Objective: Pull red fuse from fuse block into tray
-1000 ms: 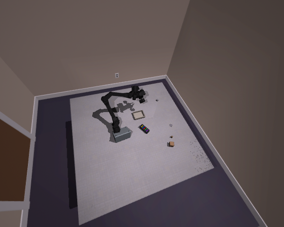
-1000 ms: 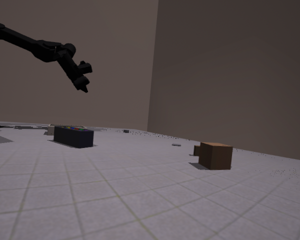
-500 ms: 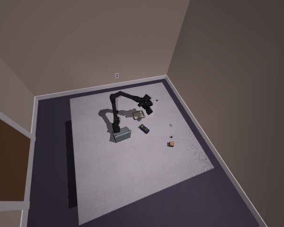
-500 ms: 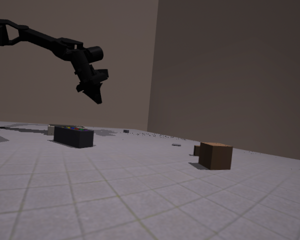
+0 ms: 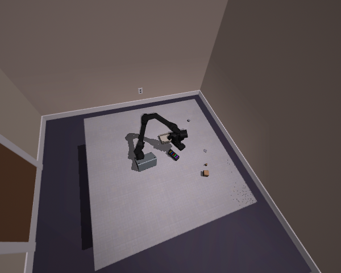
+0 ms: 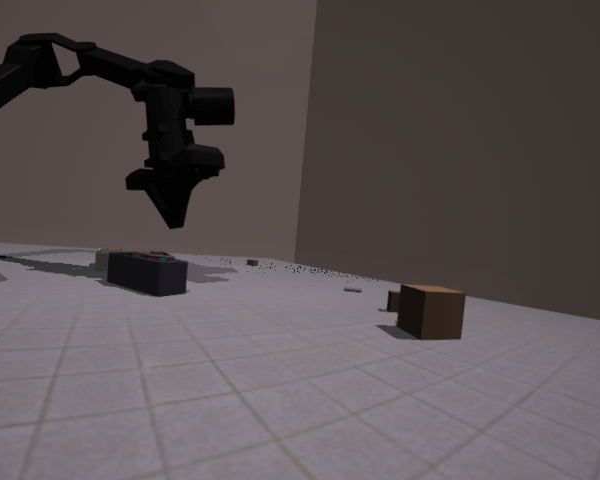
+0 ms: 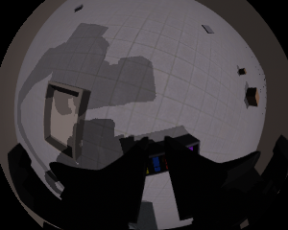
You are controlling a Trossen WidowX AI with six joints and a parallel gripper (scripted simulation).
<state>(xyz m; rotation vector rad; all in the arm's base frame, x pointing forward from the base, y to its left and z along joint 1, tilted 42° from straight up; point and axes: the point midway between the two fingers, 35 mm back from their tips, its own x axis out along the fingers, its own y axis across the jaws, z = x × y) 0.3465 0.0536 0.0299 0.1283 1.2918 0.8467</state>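
The black fuse block (image 5: 169, 155) (image 6: 135, 275) (image 7: 196, 144) stands on the mat with a row of coloured fuses in its top. The red fuse (image 5: 173, 154) (image 7: 167, 163) sits in the row between the blue and green ones; in the wrist view a finger covers part of it. My gripper (image 6: 175, 226) (image 7: 156, 140) points down with its fingers a little apart and nothing between them. It is in the air, well above the height of the block. The beige tray (image 5: 166, 143) (image 6: 102, 261) (image 7: 80, 128) lies beside the block, partly hidden by the arm in the top view.
The yellow, blue, green and purple fuses are in the block. The arm's grey base (image 5: 147, 164) stands to the left of the block. An orange-brown cube (image 5: 206, 173) (image 6: 430, 312) (image 7: 252, 97), a smaller brown piece (image 5: 206, 164) (image 7: 242, 71) and small grey pieces lie farther off.
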